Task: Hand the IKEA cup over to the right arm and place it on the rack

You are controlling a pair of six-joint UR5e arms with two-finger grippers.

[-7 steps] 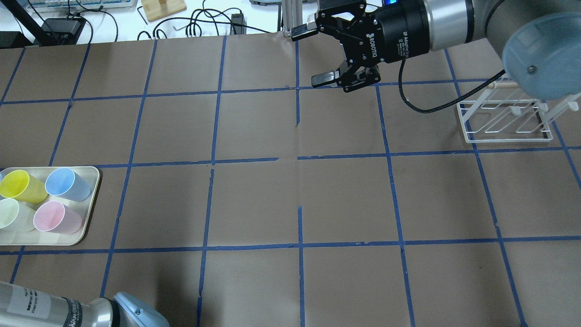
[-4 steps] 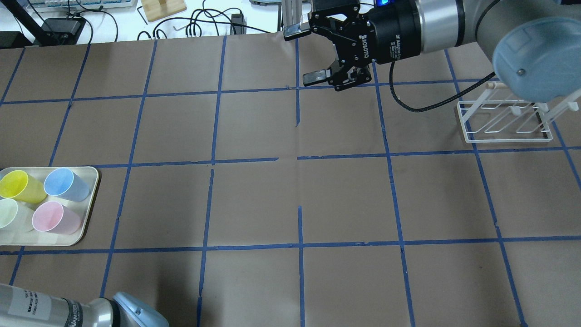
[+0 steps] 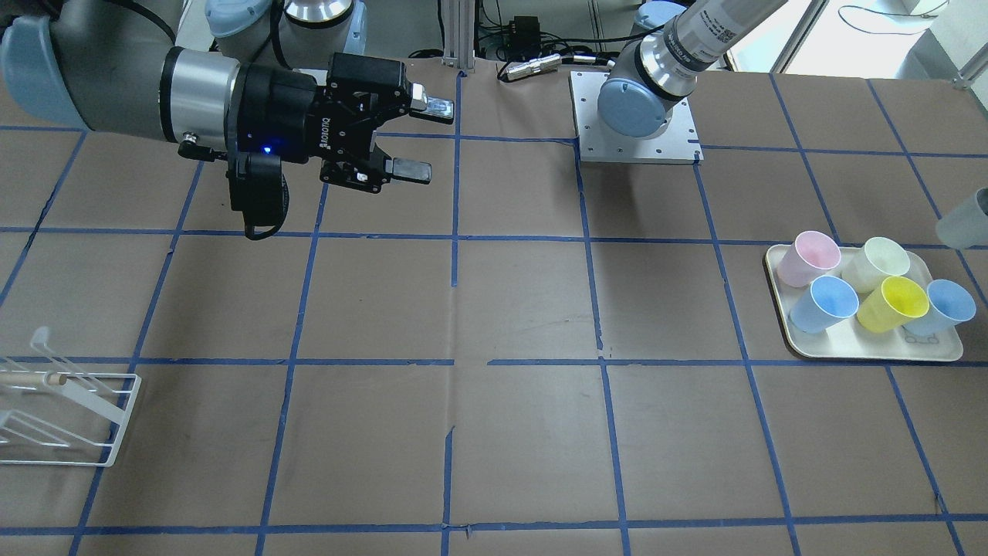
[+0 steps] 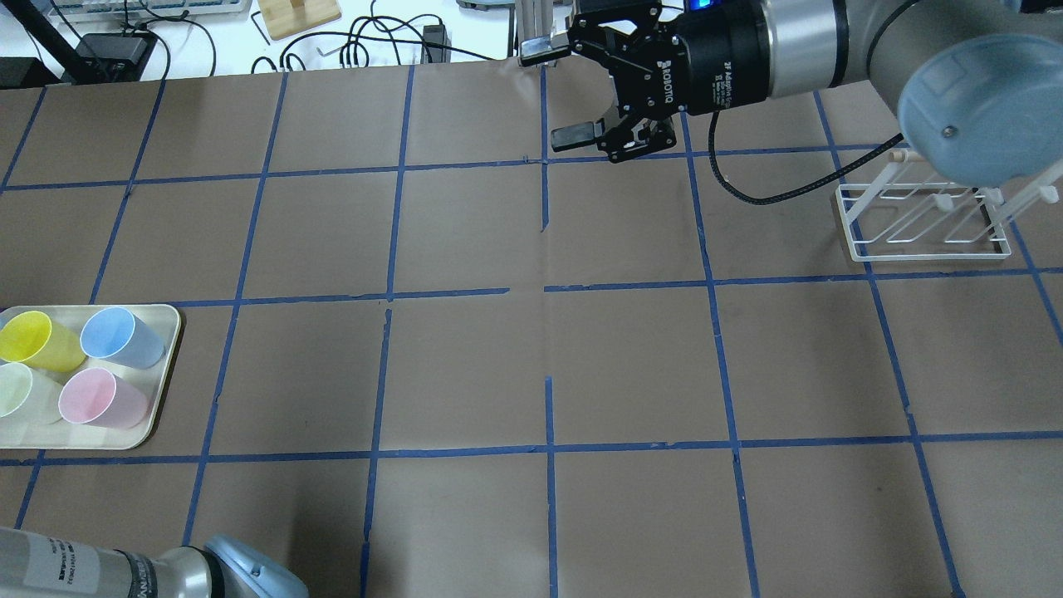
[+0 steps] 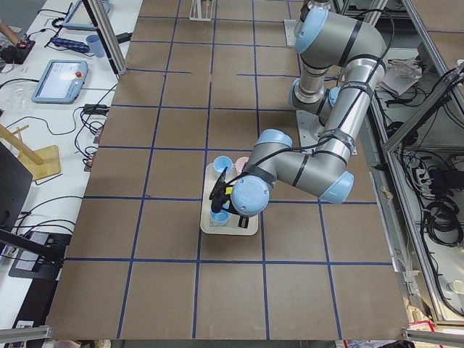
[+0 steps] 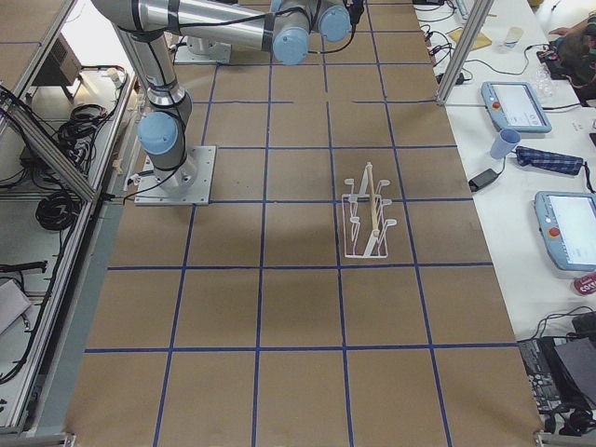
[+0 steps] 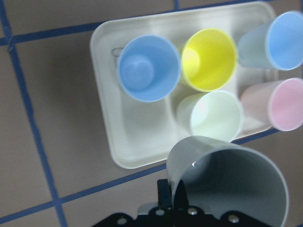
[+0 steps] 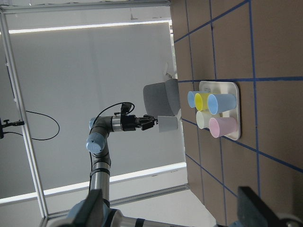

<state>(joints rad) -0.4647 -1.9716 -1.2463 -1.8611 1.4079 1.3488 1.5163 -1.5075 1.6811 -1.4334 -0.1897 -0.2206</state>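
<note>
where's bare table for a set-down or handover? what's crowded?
Bare: the wide stretch of table between tray and rack; the right gripper hangs open above part of it. Crowded: the tray, five cups packed in, with the left gripper holding the IKEA cup by it.

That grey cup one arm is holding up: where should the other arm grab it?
Likely around the grey cup's bare tapered wall near its base, from the side opposite the left gripper, which pinches the rim. The open right gripper could close across it.
</note>
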